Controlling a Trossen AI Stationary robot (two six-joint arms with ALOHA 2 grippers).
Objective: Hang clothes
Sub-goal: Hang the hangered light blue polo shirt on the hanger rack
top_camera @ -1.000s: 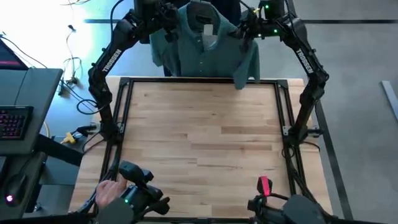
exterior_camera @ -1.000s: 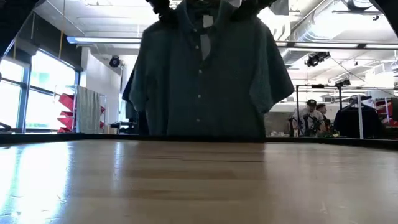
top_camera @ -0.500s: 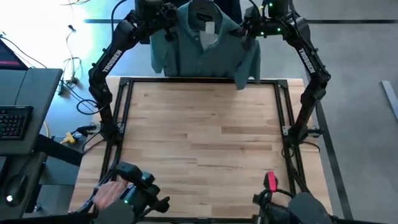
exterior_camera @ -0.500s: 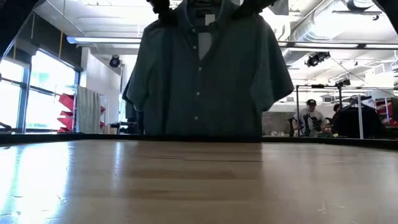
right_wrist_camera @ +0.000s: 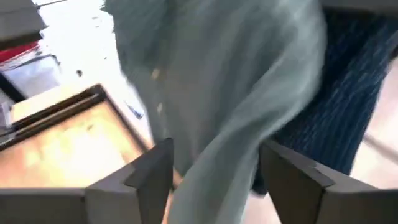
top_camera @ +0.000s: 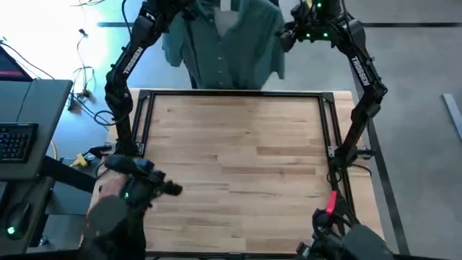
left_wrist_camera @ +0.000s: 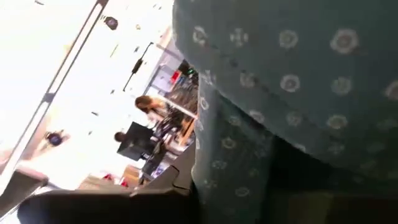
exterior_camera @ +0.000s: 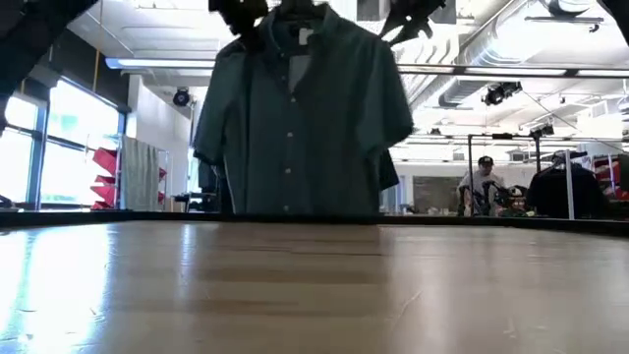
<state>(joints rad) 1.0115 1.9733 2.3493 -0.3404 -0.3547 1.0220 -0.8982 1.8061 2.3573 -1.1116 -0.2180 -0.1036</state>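
A teal shirt [top_camera: 224,47] with small pale dots hangs past the table's far edge, buttons facing the table [exterior_camera: 295,118]. My left gripper [exterior_camera: 241,14] is up at the shirt's left shoulder, shut on it; in its wrist view the dotted cloth [left_wrist_camera: 292,81] fills the right half of the picture and hides the fingers. My right gripper [top_camera: 290,34] stands open beside the shirt's right shoulder. In its wrist view the teal cloth [right_wrist_camera: 217,93] hangs before and between its spread fingers. What the shirt's collar hangs from is cut off by the pictures' top edges. My left gripper has the teal shirt at its left shoulder, near the collar [exterior_camera: 257,29]. The contact sits at the picture's top edge and cloth covers half the wrist view, so the kind of hold does not show. The shirt hangs straight below, clear of the table. Whether my right gripper's open fingers [right_wrist_camera: 149,177] touch the cloth, I cannot tell.
A navy garment [right_wrist_camera: 348,93] hangs behind the teal one. A dark metal frame [top_camera: 144,97] rims the wooden table [top_camera: 238,159]. Hand-held controllers [top_camera: 144,189] sit at the near edge. A keyboard [top_camera: 14,141] lies left of the table. People [exterior_camera: 486,182] stand far back.
My right gripper has opened and let go of the shirt's right shoulder. My left gripper has gone toward the table's left and farther back, and the shirt has swung left with it. Its right sleeve now hangs in close to the body.
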